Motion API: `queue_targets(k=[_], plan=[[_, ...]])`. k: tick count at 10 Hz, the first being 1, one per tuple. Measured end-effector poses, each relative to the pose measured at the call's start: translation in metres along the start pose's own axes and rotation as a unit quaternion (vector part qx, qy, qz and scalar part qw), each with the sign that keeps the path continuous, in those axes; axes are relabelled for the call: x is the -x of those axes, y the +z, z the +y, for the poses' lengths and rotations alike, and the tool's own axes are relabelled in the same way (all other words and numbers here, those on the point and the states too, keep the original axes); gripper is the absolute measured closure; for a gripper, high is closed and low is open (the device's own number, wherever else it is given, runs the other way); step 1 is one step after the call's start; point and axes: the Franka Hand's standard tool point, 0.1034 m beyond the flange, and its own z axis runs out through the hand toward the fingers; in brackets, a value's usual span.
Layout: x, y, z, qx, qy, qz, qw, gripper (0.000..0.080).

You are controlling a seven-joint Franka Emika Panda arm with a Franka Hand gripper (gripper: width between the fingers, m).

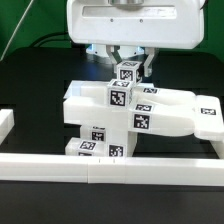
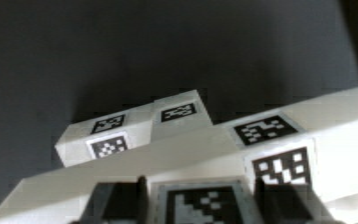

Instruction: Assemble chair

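The chair parts are chunky white tagged blocks stacked and joined in the middle of the black table. A broader white piece reaches toward the exterior view's right. My gripper hangs over the back of the stack, its dark fingers on both sides of a small white tagged piece. In the wrist view my gripper is shut on that tagged piece, with the white blocks and another tagged part just beyond it. Whether the held piece touches the stack I cannot tell.
A long white border rail runs along the front of the table. A short white rail end stands at the exterior view's left. The arm's white body fills the top of that view.
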Motion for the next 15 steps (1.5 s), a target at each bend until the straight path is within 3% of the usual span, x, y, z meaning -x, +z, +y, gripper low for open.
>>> queue_targets(k=[5,9,11,12,15], plan=[[0.0018,0.0003,-0.0038,-0.010,0.178,-0.005,0.984,0.0518],[0.0023,0.0005,-0.0046,-0.011,0.216,-0.006,0.976,0.0518],[0.0005,0.0008,-0.0017,-0.012,0.191,-0.007,0.981,0.0206],[0.0003,0.0013,-0.0009,-0.012,0.156,-0.007,0.988,0.0165],[0.0002,0.0013,-0.0006,-0.012,0.031,-0.005,0.999,0.0153]])
